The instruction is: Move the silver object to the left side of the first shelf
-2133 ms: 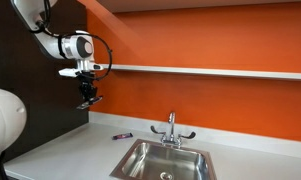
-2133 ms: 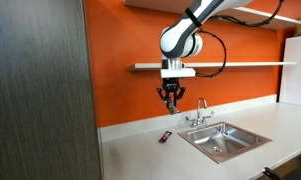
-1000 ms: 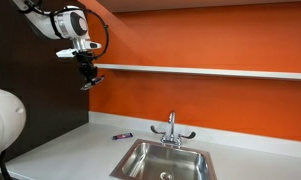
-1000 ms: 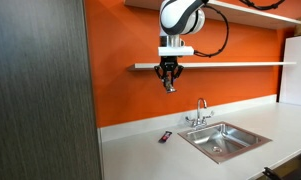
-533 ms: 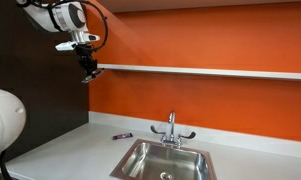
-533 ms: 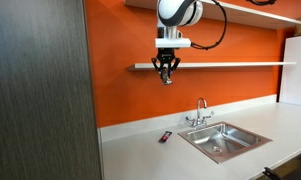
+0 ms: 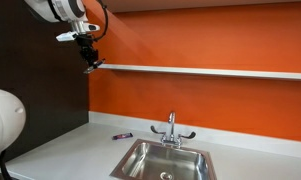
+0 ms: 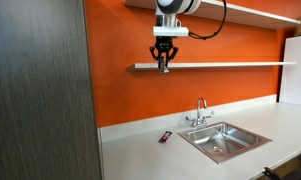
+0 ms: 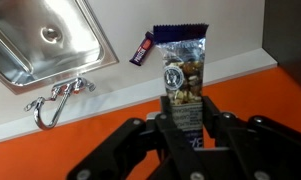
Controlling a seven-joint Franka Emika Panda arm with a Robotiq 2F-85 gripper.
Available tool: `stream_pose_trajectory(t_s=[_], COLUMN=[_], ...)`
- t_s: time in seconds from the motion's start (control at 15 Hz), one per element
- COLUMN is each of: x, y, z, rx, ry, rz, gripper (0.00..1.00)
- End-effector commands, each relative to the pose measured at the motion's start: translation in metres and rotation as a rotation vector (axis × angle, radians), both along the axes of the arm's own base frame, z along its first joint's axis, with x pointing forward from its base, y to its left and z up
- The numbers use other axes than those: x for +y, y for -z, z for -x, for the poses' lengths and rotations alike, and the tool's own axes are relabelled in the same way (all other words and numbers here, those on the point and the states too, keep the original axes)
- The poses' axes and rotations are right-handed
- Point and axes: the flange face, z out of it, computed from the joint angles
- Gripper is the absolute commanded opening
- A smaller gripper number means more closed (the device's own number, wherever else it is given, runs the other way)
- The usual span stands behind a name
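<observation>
Black fingers of the gripper (image 9: pixel 183 112) pinch the lower end of the silver object (image 9: pixel 181 62), whose nut-printed wrapper only the wrist view makes out, with the sink (image 9: pixel 30 52) far below. In both exterior views the arm (image 8: pixel 176 8) reaches high, wrist pointing down, holding the object level with the left end of the first shelf (image 7: pixel 210 71).

Print on the silver object (image 9: pixel 182 72) is unreadable.

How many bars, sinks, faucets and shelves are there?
Bars: 2, the silver object in the end effector and a dark bar on the counter
Sink: 1
Faucet: 1
Shelves: 2, the first shelf and a second one above it
Total: 6
</observation>
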Motion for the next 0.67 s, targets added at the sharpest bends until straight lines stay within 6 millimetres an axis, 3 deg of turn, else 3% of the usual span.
stream_pose_trajectory(t_s=[0.0,0.33,0.6], x=[0.0,-0.007,-0.011], y=[-0.03,-0.055,-0.063], z=[-0.007,-0.022,-0.044], rx=[-0.027,-0.052,-0.052], ry=[0.026,0.04,0.046], rz=[0.025,0.049,0.056], gripper=[0.1,0.1,0.1])
